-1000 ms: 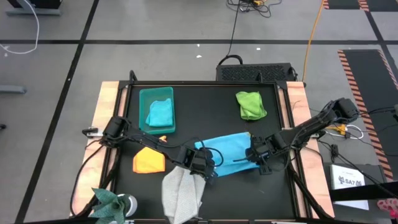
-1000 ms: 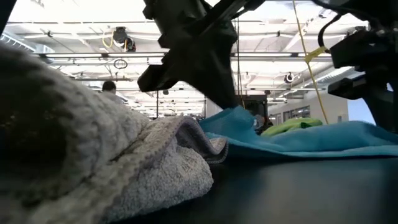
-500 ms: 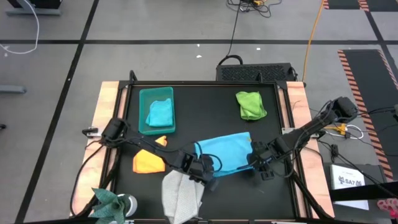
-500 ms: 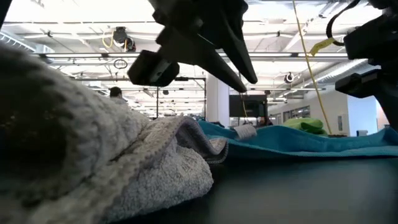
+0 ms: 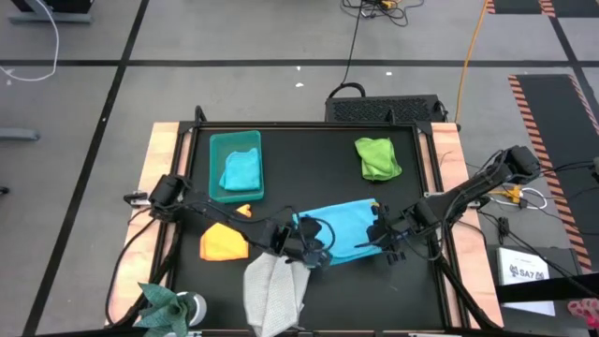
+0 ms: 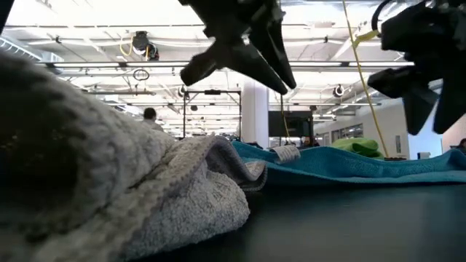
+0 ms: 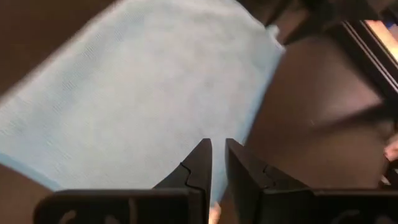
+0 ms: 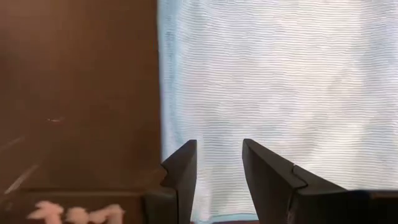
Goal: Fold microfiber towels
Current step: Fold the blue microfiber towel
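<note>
The light blue towel [image 5: 339, 229] lies flat on the black table [image 5: 309, 150], right of its middle. My left gripper [image 5: 315, 253] hangs a little above the towel's near left corner [image 7: 37, 168]. Its fingers [image 7: 202, 163] are a narrow gap apart with nothing between them. My right gripper [image 5: 386, 243] hangs above the towel's right edge [image 8: 163, 93], open and empty. In the low view both grippers [image 6: 287, 84] [image 6: 433, 116] stand clear above the blue towel [image 6: 349, 166]. The grey towel [image 5: 275, 295] lies crumpled at the near edge.
An orange towel [image 5: 223, 242] lies left of the grey one. A teal bin [image 5: 213, 150] at the far left holds a teal towel [image 5: 241, 171]. A lime green towel [image 5: 377, 157] lies at the far right. A dark green cloth lies crumpled at the near left corner.
The blue towel's near left corner, held up a second ago under my left gripper, has dropped, and the towel now lies flat. Both grippers have risen clear of it. My left gripper has also tipped, so its fingers point less steeply down.
</note>
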